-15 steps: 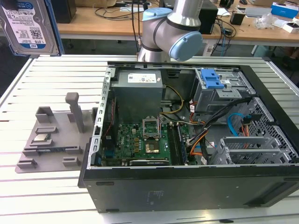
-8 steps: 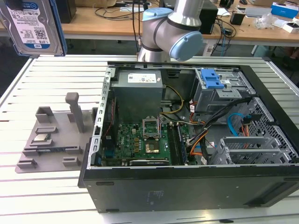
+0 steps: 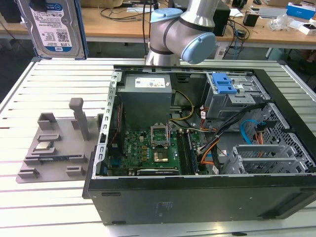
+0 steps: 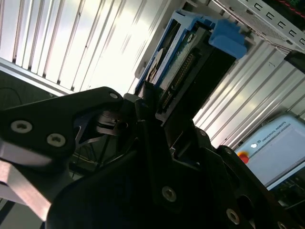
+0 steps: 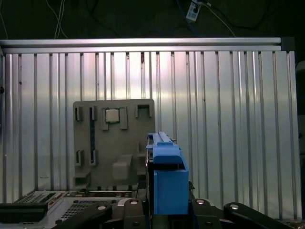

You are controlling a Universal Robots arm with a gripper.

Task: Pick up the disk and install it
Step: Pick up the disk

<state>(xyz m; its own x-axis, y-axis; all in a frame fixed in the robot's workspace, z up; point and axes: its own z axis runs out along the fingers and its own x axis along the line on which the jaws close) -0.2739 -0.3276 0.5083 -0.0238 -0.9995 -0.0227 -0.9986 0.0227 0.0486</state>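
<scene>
The disk hangs high over the ribbed metal counter at the exterior view's left, its white-and-blue label facing outward and its blue bracket showing along one edge. It is lifted clear of everything below. The black jaws are closed on it: in both wrist views they clamp the disk at its near end, with its blue tab pointing away from them. Toward the exterior view's right, an open black computer case lies on its side on the counter, with its green board and a grey power supply exposed. The arm, silver with blue caps, rises behind the case. Beside the case sits a grey fixture plate, and a small square chip rests on it.
</scene>
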